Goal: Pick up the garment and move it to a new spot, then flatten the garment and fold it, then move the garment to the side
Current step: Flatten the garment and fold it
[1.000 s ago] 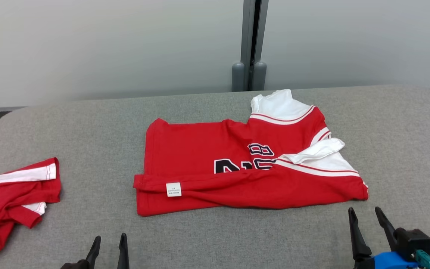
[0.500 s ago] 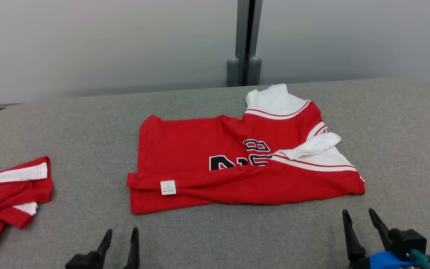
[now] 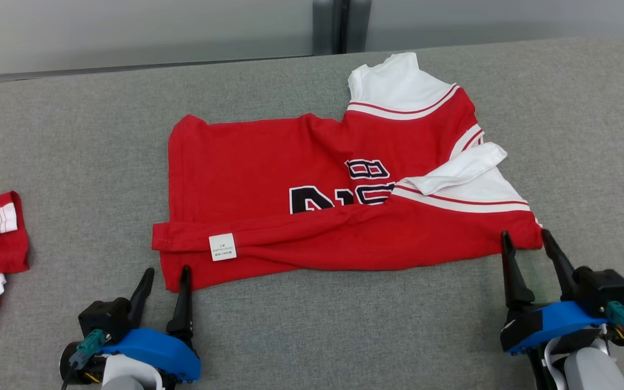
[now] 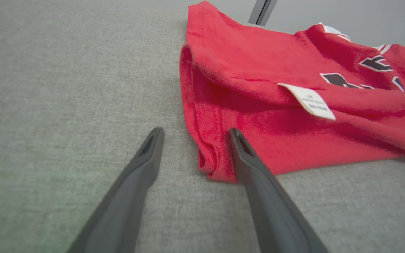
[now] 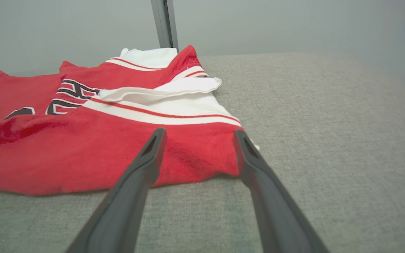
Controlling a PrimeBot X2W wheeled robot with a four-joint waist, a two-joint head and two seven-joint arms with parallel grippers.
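Item: red garment (image 3: 312, 184), part-folded, lying on grey surface (image 3: 344, 325)
Left claw (image 3: 167, 271): fingers apart, straddling garment's near-left corner
Right claw (image 3: 525, 234): fingers apart, at garment's near-right corner
Step, judged: folding
Next: pinch both corners, lift evenly, carry over garment

You are working in what looks like a test lab. Evidence: a grey cloth-covered table (image 3: 73, 135), plain pale partition panels (image 3: 128, 27) along its far edge, and a grey metal post (image 3: 323, 24) joining them.
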